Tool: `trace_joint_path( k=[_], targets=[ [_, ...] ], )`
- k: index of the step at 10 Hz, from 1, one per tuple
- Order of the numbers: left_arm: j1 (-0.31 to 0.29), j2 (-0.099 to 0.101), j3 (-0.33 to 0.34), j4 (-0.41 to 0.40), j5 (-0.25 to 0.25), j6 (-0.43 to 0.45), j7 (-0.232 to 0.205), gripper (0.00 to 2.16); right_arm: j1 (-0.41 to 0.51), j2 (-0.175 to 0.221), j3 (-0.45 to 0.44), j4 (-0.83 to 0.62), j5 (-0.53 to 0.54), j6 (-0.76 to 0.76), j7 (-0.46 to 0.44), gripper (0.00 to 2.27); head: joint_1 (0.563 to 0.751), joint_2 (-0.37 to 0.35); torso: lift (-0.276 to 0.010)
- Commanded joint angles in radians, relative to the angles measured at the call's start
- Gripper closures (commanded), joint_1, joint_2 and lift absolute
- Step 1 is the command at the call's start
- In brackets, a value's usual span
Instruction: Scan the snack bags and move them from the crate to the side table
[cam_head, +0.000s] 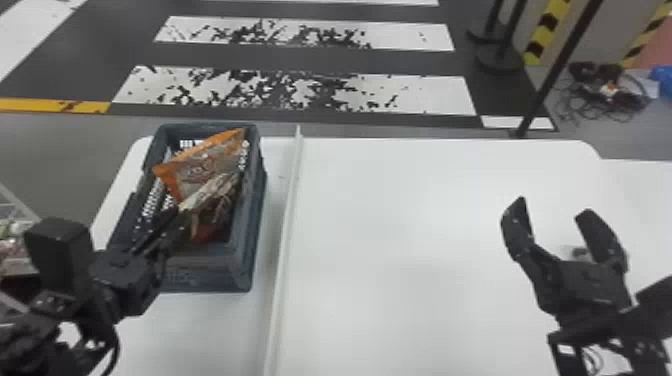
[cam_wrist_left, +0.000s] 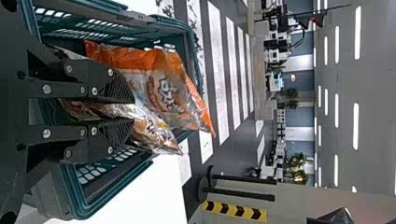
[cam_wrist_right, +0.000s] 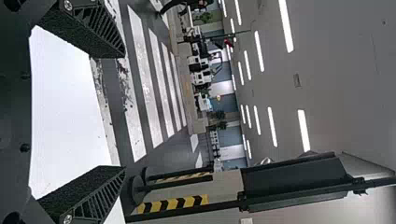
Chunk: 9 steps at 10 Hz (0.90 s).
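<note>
See a shiny brown-and-white plastic snack bag (cam_wrist_left: 161, 139) in the blue-grey plastic crate (cam_head: 215, 276), pinched in the narrow jaws of the left black gripper (cam_wrist_left: 134, 110), against a big orange-and-clear bag (cam_wrist_left: 166, 91). Looks light, floppy and slippery, maybe crunchy inside. Best to hold near the edge, gently. On the right black gripper (cam_head: 553, 206), wide, empty jaws.

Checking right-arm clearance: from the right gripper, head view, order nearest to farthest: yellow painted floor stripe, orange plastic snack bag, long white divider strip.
From the right gripper:
1. Divider strip: left, on the white table.
2. Snack bag: farther left, in the grey-blue plastic crate.
3. Floor stripe: far left, beyond the table.
</note>
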Motion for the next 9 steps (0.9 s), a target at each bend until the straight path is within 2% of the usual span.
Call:
trace_joint_path(
  k=[1, 4, 6, 9],
  targets=[
    [-0.003, -0.003, 0.007, -0.006, 0.011, 0.010, 0.000, 1.72, -0.001, 0.001, 0.001, 0.001, 0.000, 0.000, -0.002, 0.07, 0.695, -0.004, -0.087],
    [0.007, -0.014, 0.018, -0.060, 0.011, 0.004, 0.016, 1.78, 0.002, 0.001, 0.001, 0.000, 0.000, -0.019, -0.009, 0.07, 0.695, -0.002, -0.087],
    [0.029, -0.017, 0.032, -0.130, 0.022, 0.004, 0.033, 1.78, 0.010, 0.001, 0.001, -0.003, 0.000, -0.037, -0.013, 0.07, 0.695, -0.005, -0.087],
    [0.049, -0.038, 0.044, -0.247, 0.040, 0.007, 0.063, 1.78, 0.019, 0.001, 0.008, -0.020, 0.012, -0.040, -0.022, 0.07, 0.695, -0.010, -0.087]
  ],
)
